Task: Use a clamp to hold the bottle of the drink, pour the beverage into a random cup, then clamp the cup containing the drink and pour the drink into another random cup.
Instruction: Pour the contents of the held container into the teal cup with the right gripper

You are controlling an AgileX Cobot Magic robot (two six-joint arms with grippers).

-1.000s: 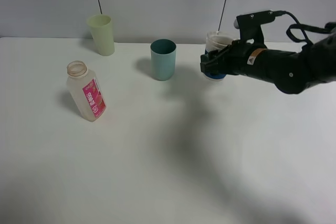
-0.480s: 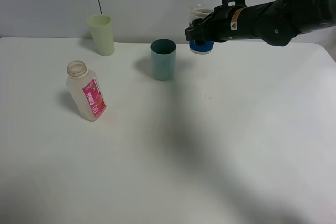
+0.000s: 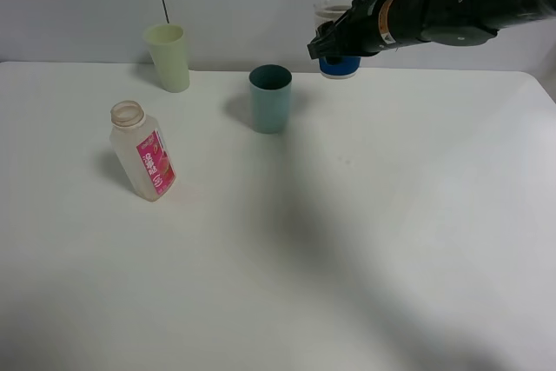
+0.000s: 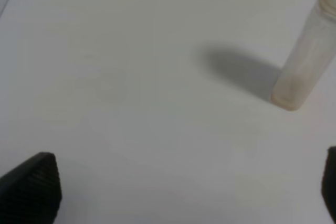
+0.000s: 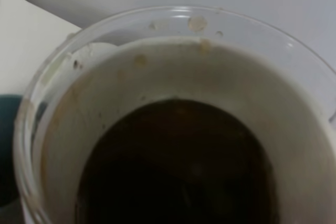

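Clamping the clear cup point(image 3: 331, 13) of dark drink, the right tool point(image 3: 334, 45) is lifting it higher than a second ago, just short of the teal cup point(image 3: 270, 97); the second pour looks imminent. The left tool point(image 4: 181, 187) is idling wide open near the bottle point(image 3: 143, 152) on the worktop point(image 3: 347, 241).

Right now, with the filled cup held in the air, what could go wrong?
The right claw holds the clear cup beside the teal cup, not over its mouth: tipping here could pour the dark drink onto the table. The teal cup stands unheld, so a bump could topple it.
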